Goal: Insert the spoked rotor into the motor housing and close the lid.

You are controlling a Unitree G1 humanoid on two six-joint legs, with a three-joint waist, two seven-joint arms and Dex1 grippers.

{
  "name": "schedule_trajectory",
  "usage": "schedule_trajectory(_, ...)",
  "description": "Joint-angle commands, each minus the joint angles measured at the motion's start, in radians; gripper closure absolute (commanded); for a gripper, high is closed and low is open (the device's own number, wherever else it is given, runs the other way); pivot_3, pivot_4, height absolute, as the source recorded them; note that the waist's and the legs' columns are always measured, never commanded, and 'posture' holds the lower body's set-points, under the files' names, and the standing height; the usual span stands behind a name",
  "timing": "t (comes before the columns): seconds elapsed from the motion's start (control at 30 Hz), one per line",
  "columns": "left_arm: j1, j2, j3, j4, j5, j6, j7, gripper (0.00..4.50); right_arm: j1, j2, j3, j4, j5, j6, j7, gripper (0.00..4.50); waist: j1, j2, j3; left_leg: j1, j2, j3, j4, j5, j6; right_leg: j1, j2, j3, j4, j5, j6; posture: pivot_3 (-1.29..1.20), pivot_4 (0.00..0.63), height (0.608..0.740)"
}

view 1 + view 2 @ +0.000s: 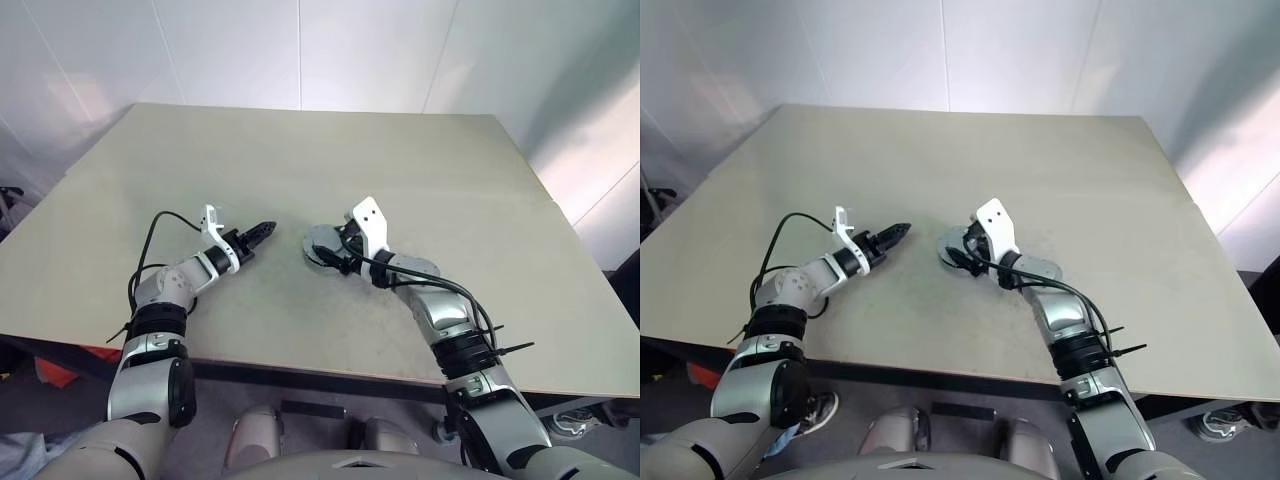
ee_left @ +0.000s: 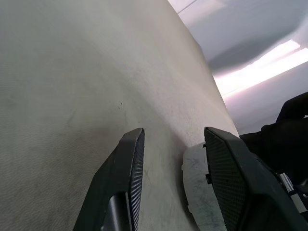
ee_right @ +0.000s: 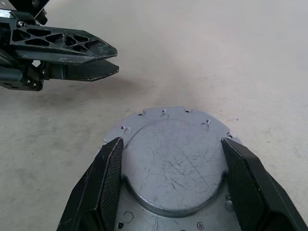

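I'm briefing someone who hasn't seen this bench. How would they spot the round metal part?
On the beige table, look near the middle, between the two arms. The grey metal disc lies flat there, straddled by the right end effector. It is round with a raised, scratched centre and small holes along its rim.

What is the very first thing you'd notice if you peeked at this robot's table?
Probably the round grey metal part lying flat near the middle of the big beige table, with the right gripper reaching over it, one black finger at each side. Just to its left, the left gripper hangs above the table, its open fingers pointing toward the part.
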Motion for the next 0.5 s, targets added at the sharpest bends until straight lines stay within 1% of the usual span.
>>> schedule_trajectory(0.03, -0.004, 0.009, 0.013, -0.036, -0.008, -0.013, -0.001, 2.41, -0.023, -0.001, -0.007, -0.003, -0.009, -0.031, 0.000, 1.39, 0.000, 0.000, 0.000, 0.000, 0.000, 0.000, 0.000, 0.000, 0.000, 0.000, 0.000, 0.000, 0.000, 0.000, 0.000, 0.00, 0.000, 0.740)
schedule_trajectory(0.5, -0.009, 0.013, 0.016, -0.031, -0.006, -0.012, -0.001, 2.41, -0.015, -0.015, -0.007, 0.015, -0.010, -0.045, 0.029, 1.39, 0.000, 0.000, 0.000, 0.000, 0.000, 0.000, 0.000, 0.000, 0.000, 0.000, 0.000, 0.000, 0.000, 0.000, 0.000, 0.00, 0.000, 0.740)
